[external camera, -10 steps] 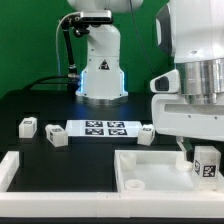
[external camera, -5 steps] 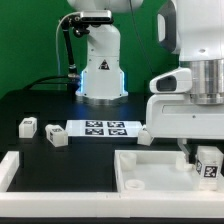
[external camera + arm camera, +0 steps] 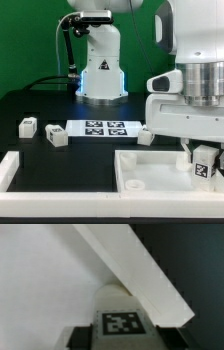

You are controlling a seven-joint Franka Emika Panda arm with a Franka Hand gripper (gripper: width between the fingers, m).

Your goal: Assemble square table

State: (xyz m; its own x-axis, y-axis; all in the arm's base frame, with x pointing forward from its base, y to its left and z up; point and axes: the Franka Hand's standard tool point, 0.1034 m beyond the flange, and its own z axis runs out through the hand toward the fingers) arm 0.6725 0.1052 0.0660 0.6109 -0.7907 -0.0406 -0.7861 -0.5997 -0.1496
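Note:
My gripper (image 3: 202, 151) is shut on a white tagged leg (image 3: 206, 166) and holds it upright over the right part of the white square tabletop (image 3: 140, 172) at the front of the exterior view. In the wrist view the leg (image 3: 122, 321) sits between my dark fingers (image 3: 82, 337), close against the tabletop's raised rim (image 3: 130, 263), with its far end over the flat inner face (image 3: 40, 280). Three more legs lie on the black table: two on the exterior view's left (image 3: 27, 126) (image 3: 57, 137) and one behind the tabletop (image 3: 146, 135).
The marker board (image 3: 103, 127) lies flat in the middle of the table. A long white rail (image 3: 10, 168) runs along the front left. The arm's white base (image 3: 100, 70) stands at the back with cables to its left.
My gripper with the leg has shifted only slightly sideways over the tabletop and back. The loose legs and tabletop have not moved.

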